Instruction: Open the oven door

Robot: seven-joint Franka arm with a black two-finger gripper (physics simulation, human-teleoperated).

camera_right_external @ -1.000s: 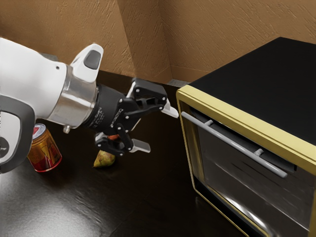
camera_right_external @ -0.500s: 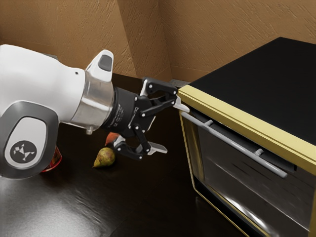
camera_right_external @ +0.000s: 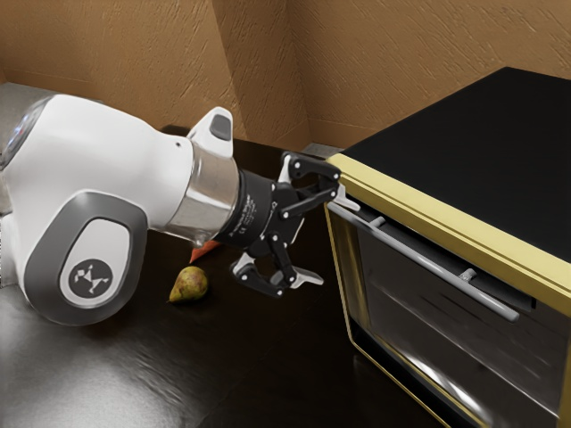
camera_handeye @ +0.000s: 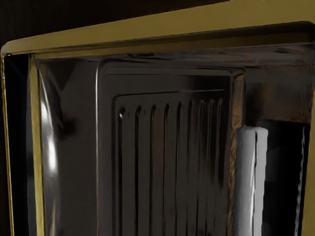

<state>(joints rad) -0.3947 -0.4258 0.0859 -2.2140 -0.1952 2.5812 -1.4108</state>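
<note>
While oven door (camera_right_external: 437, 325) is standing shut lower right, gripper (camera_right_external: 328, 238) is hovering mid-frame.
Fingers (camera_right_external: 308, 278) are gaping near handle (camera_right_external: 419, 258).

Closed, dark oven door (camera_right_external: 428, 325) with grey handle (camera_right_external: 420, 257)

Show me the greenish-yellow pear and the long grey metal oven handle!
Greenish-yellow pear (camera_right_external: 190, 284), exterior view: middle of its rounded body.
Long grey metal oven handle (camera_right_external: 424, 259), exterior view: middle of its bar.
</note>
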